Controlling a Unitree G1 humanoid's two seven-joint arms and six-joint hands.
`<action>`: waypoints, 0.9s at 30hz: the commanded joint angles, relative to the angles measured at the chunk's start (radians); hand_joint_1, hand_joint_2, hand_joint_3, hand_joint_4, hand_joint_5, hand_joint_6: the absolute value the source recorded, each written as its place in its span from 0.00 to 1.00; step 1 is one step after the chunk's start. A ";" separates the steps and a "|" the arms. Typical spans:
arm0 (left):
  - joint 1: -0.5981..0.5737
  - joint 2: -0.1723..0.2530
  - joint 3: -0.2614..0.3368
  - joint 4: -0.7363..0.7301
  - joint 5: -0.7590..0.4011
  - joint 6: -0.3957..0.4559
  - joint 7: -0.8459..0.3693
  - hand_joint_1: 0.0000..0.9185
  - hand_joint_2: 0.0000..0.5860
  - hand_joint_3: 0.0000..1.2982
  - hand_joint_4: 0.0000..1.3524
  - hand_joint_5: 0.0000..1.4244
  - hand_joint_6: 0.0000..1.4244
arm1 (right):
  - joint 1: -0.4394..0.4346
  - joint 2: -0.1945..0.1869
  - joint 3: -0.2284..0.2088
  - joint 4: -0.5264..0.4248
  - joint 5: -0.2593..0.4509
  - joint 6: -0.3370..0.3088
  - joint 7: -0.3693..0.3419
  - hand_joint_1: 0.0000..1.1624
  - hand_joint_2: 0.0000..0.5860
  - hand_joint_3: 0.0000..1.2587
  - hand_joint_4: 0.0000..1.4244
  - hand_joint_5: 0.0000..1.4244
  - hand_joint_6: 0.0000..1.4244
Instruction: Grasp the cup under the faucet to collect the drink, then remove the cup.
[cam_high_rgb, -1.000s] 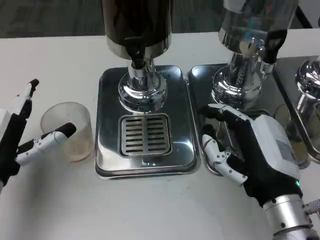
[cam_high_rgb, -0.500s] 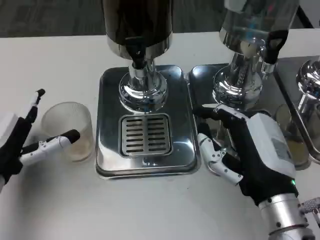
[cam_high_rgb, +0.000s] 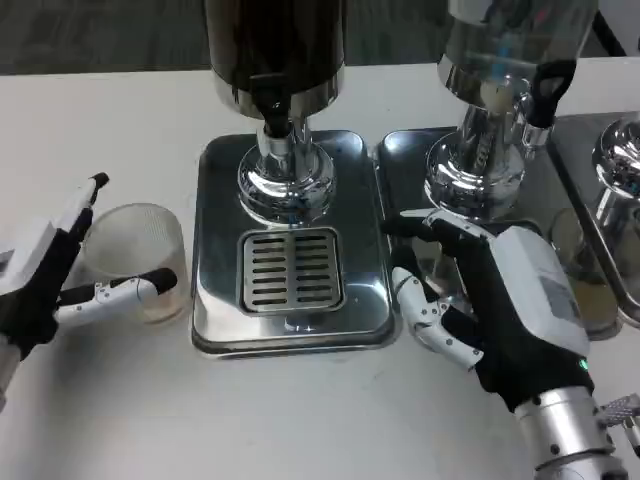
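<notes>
While the cup (cam_high_rgb: 137, 255) stands on the white table (cam_high_rgb: 300, 420) left of the drip tray (cam_high_rgb: 290, 245), the task is judged to be at the reaching stage. The left hand (cam_high_rgb: 45, 280) is seen spread around the cup, fingers apart; contact cannot be confirmed, and nothing is grasped. The right hand (cam_high_rgb: 490, 300) is held released, fingers apart, beside the tray's right edge, presumably in waiting. Further back, the faucet (cam_high_rgb: 272, 115) is set above the grille, where the cup must be placed. The dispenser's top is cut off, and the cup's contents are hard to make out.
</notes>
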 joint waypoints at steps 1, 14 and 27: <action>-0.033 -0.002 -0.024 0.049 0.013 -0.032 0.039 0.18 0.04 0.00 0.00 0.15 0.27 | -0.004 0.004 -0.003 0.001 0.005 -0.009 -0.014 0.27 0.80 0.34 0.25 0.23 0.26; -0.069 -0.030 -0.078 0.145 0.033 -0.107 0.145 0.33 0.18 0.19 0.20 0.45 0.68 | 0.001 0.003 -0.006 -0.002 0.008 -0.010 -0.014 0.27 0.80 0.34 0.26 0.23 0.25; -0.064 -0.040 -0.066 0.168 0.011 -0.130 0.226 0.31 0.28 0.35 0.40 0.66 0.93 | -0.003 -0.002 -0.004 -0.001 0.021 -0.012 -0.007 0.27 0.80 0.34 0.26 0.22 0.22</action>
